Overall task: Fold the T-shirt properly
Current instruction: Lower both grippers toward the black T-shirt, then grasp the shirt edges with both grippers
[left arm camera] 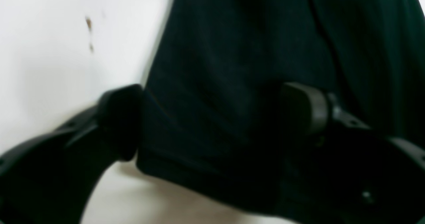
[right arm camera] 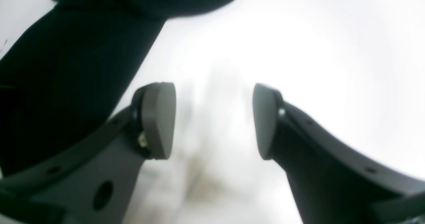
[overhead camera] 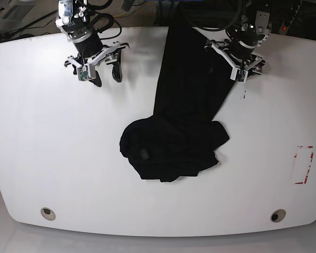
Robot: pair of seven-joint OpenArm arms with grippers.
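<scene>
The large black soft cloth T-shirt (overhead camera: 181, 121) lies mid-table on the white oval table (overhead camera: 52, 158), one long dark band stretching up to the far edge and a crumpled bunch heaped at the near end. No print is showing, only plain black cloth. Over on the left arm, the left claw (left arm camera: 212, 117) hangs above the shirt's upper edge, its dark fingers (left arm camera: 121, 117) spread wide with a broad fold of black fabric lying between them; one finger is off over the bare table, the other over the cloth, and nothing looks pinched. The right claw (right arm camera: 214, 121) hangs above bare white table, well apart from the bunch, its grey pads (right arm camera: 159, 117) parted with only table between them and black cloth just beside it. Small red markings (overhead camera: 304, 165) sit near the table's edge.
</scene>
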